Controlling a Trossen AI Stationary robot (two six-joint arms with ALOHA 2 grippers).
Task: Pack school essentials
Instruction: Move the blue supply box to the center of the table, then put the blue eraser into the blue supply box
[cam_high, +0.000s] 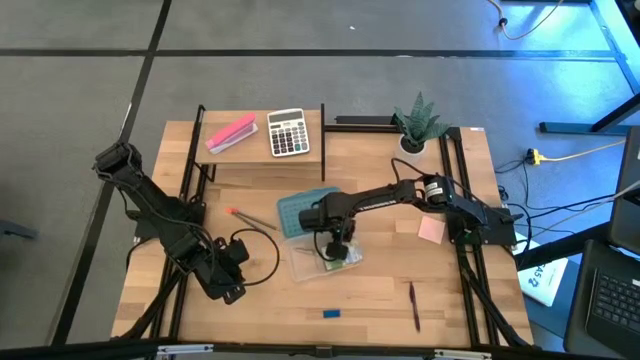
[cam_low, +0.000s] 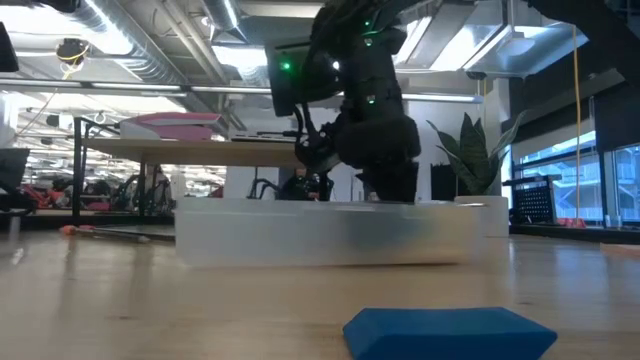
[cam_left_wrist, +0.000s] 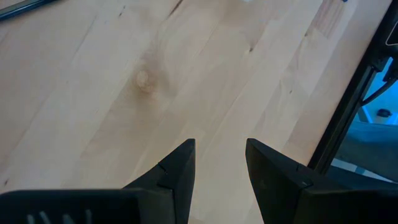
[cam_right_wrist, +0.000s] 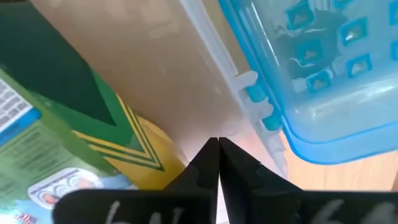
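Note:
A clear plastic box (cam_high: 325, 258) sits mid-table, with its blue lid (cam_high: 298, 212) lying open on the far-left side. A yellow-green crayon box (cam_right_wrist: 62, 137) lies inside. My right gripper (cam_right_wrist: 217, 155) is shut and points down into the clear box, right beside the crayon box's yellow corner. A red-tipped pencil (cam_high: 255, 220) lies left of the lid. A blue eraser (cam_high: 331, 314) lies near the front edge and a dark-red pen (cam_high: 414, 305) at the front right. My left gripper (cam_left_wrist: 221, 155) hangs open over bare wood at the front left. My right gripper comes from above with shut fingers (cam_right_wrist: 202, 165) inside the clear box, next to the crayon box's yellow corner (cam_right_wrist: 155, 149). I cannot tell whether the fingertips touch the crayon box or the clear box's floor.
A raised wooden shelf (cam_high: 262, 160) at the back holds a pink block (cam_high: 231, 134) and a grey calculator (cam_high: 288, 133). A potted plant (cam_high: 418, 125) stands at the back right. A pink note (cam_high: 431, 230) lies right of the clear box. Bare wood lies along the front.

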